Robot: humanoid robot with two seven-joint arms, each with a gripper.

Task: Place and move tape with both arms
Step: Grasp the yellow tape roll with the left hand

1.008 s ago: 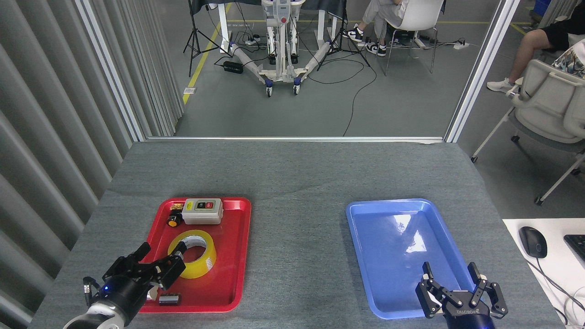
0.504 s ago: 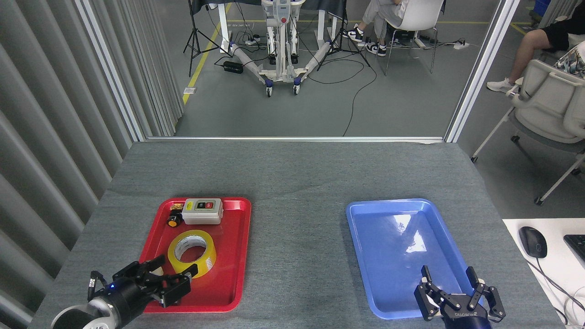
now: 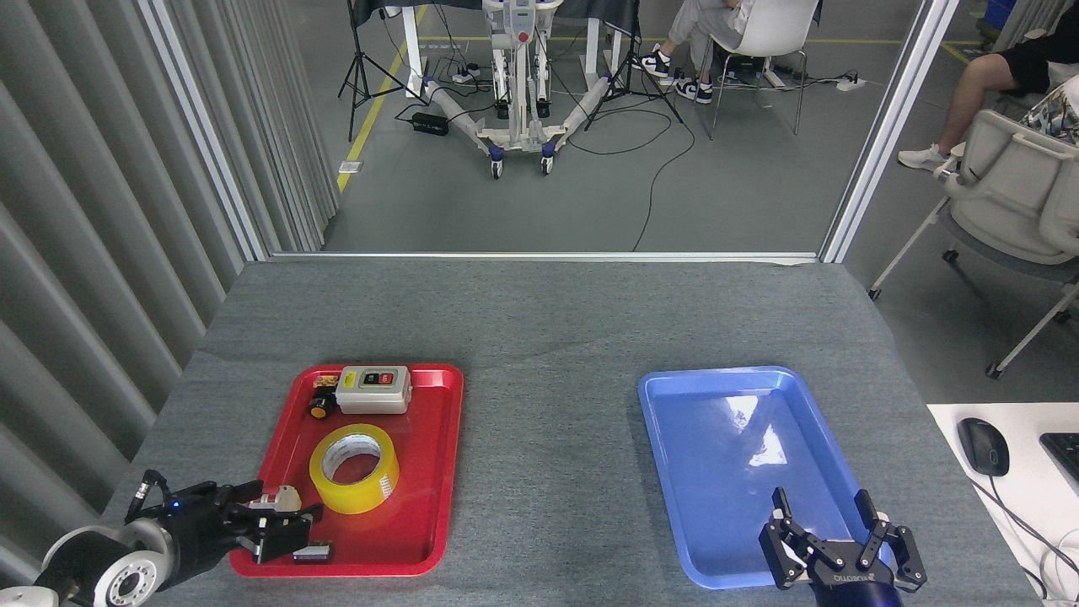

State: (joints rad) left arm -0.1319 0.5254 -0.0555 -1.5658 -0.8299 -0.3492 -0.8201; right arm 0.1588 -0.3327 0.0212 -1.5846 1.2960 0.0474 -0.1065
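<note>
Head view: the left end effector [image 3: 282,516] sits low at the near left corner of the red tray [image 3: 434,472]. Its two black fingers point right spread wide, and they hold nothing. A small dark thing [image 3: 312,553] lies just under them, too small to name. The right end effector [image 3: 822,527] hangs over the near end of the blue tray [image 3: 666,438], fingers spread wide and holding nothing; its arm is cut off by the bottom edge. One roll of yellow tape [image 3: 354,468] lies flat in the middle of the red tray, apart from both end effectors. Behind it sit one grey switch box [image 3: 373,389] and one small yellow knob [image 3: 319,407]. There are two trays on the grey tabletop [image 3: 539,329].
</note>
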